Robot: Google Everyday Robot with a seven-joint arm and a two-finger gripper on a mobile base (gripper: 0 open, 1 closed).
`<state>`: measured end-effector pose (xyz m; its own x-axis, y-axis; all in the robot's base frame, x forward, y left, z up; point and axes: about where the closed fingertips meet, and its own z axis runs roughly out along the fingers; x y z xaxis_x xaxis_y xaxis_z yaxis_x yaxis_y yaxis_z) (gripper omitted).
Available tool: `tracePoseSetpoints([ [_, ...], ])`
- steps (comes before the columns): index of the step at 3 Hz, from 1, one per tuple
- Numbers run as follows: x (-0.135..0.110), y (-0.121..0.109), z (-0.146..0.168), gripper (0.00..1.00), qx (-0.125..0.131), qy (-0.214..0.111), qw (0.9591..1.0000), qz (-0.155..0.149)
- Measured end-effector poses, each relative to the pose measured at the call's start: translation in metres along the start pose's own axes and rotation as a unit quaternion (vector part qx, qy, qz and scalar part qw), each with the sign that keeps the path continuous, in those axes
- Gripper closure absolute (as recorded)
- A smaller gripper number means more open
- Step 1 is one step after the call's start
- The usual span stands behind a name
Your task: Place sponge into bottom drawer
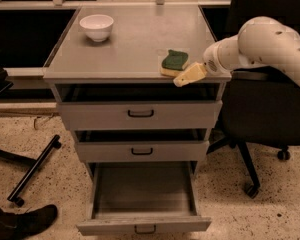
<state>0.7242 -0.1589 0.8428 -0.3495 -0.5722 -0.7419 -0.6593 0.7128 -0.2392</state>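
Note:
The sponge (174, 62), dark green over pale yellow, lies on the cabinet top (135, 39) near its front right edge. My gripper (186, 77) reaches in from the right on a white arm, its tan fingers (190, 74) just right of and below the sponge, at the top's front edge. The bottom drawer (144, 225) is pulled far out, and its grey inside shows nothing in it.
A white bowl (96, 27) stands at the back left of the top. The two upper drawers (140, 115) are slightly open. A black office chair (260, 109) stands right of the cabinet. A black bar (34, 170) and a shoe (25, 223) lie on the floor at left.

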Motion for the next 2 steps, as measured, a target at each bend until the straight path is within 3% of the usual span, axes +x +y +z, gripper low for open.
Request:
tracePoseSetpoints([
  [1, 0.0050, -0.0124, 0.0216, 0.00, 0.026, -0.020, 0.9978, 0.058],
  [2, 0.0002, -0.0178, 0.0315, 0.00, 0.040, -0.047, 0.9944, 0.086],
])
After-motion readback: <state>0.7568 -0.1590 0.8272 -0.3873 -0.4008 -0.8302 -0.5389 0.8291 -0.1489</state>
